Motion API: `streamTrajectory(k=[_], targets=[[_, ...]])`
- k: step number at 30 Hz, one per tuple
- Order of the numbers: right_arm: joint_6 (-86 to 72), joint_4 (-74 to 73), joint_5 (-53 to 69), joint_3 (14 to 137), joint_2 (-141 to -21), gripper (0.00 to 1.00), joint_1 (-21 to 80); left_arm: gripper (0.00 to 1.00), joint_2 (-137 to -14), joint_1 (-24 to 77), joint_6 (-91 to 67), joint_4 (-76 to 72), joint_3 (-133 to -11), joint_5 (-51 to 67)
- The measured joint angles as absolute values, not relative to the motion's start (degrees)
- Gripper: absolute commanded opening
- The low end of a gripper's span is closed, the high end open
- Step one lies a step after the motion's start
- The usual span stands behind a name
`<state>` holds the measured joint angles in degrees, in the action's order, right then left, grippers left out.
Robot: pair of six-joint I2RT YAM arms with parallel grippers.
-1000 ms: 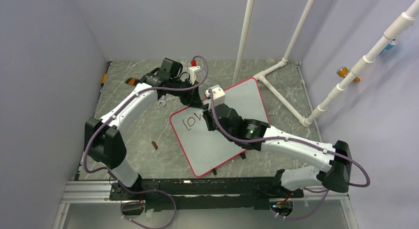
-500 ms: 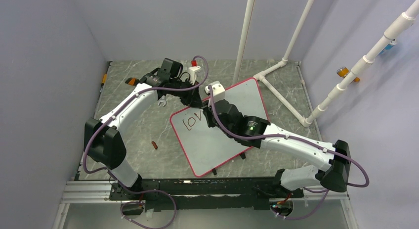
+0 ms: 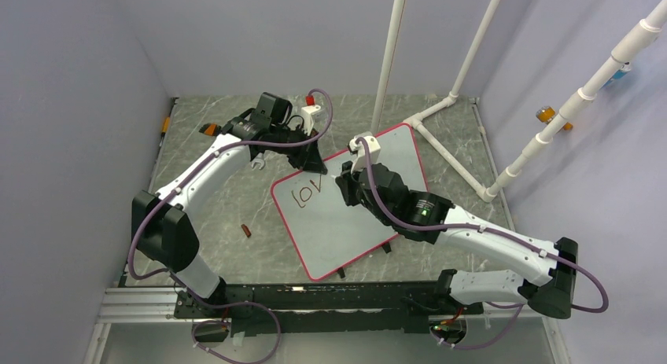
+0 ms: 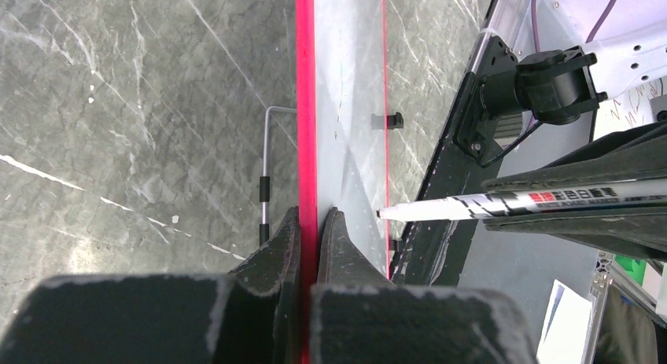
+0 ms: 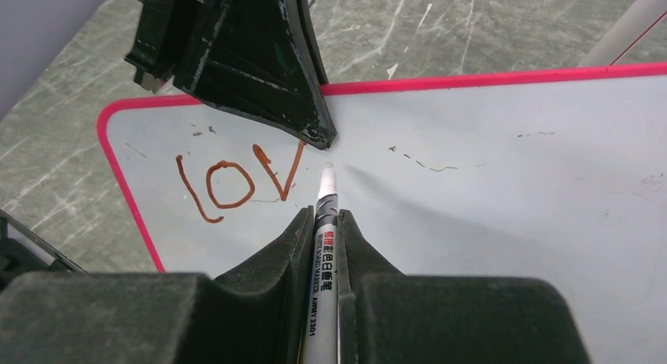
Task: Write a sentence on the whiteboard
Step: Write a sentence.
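The whiteboard point(image 3: 358, 215) lies tilted on the marble table, white with a red-pink frame point(image 4: 306, 104). Of the sentence, only the dark red letters "lov" point(image 3: 307, 192) stand near the board's upper left corner, also seen in the right wrist view as "lov" point(image 5: 236, 179). My left gripper point(image 3: 313, 161) is shut on the board's frame at its far-left edge point(image 4: 308, 222). My right gripper point(image 5: 324, 216) is shut on a white marker point(image 5: 325, 246). The marker tip point(image 5: 328, 171) sits just right of the "v", close to the board; contact is unclear.
A small red marker cap point(image 3: 246, 230) lies on the table left of the board. White pipes point(image 3: 444, 112) stand at the back right. Two black clips point(image 3: 385, 248) sit on the board's near edge. A wire stand point(image 4: 267, 144) shows beside the frame.
The right arm has moved slightly right and up from the letters, so "lov" now shows whole. The left gripper still holds the board's edge in place.
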<state>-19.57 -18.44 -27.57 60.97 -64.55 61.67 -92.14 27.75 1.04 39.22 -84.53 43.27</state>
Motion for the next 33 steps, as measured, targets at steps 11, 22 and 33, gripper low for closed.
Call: streamTrajectory(k=[11, 22, 33], targets=[[-19.75, -18.41, -27.49, 59.7, -66.13, 0.0, 61.67, 0.0, -92.14, 27.75, 1.04, 39.22, -84.53, 43.24], [-19.75, -18.09, -27.4, 59.66, -67.64, 0.0, 61.36, 0.0, -92.14, 27.75, 1.06, 39.24, -84.49, 43.03], [-19.73, -18.02, -28.12, 59.07, -66.61, 0.0, 58.65, 0.0, -92.14, 27.81, 1.06, 39.24, -84.44, 42.65]])
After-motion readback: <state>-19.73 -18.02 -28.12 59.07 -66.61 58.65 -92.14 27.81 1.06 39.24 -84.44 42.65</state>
